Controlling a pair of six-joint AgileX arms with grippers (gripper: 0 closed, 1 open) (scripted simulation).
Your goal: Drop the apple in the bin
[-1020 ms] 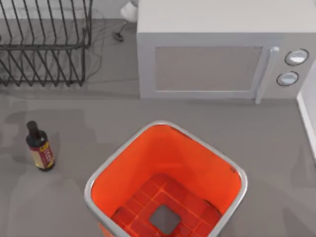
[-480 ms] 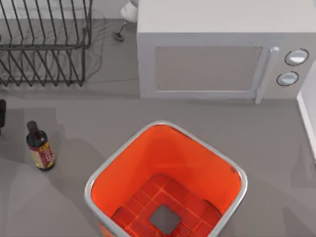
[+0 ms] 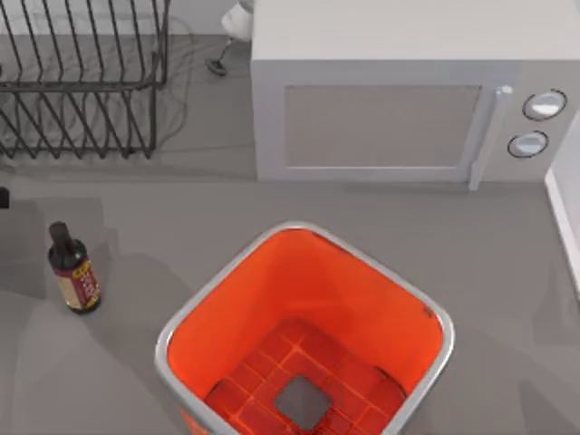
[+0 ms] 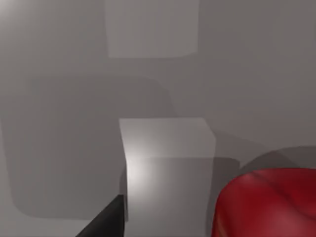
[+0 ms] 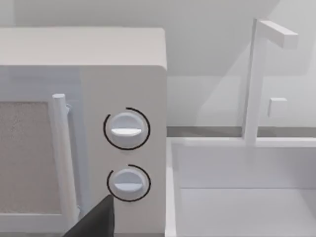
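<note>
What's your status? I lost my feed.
Left gripper's finger beside apple, grip unclear. Bin holds nothing. Bottle left of bin, apart.

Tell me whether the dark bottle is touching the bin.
Apart. The top view shows bare grey table between the bottle, standing near the left edge, and the bin's silver rim.
</note>
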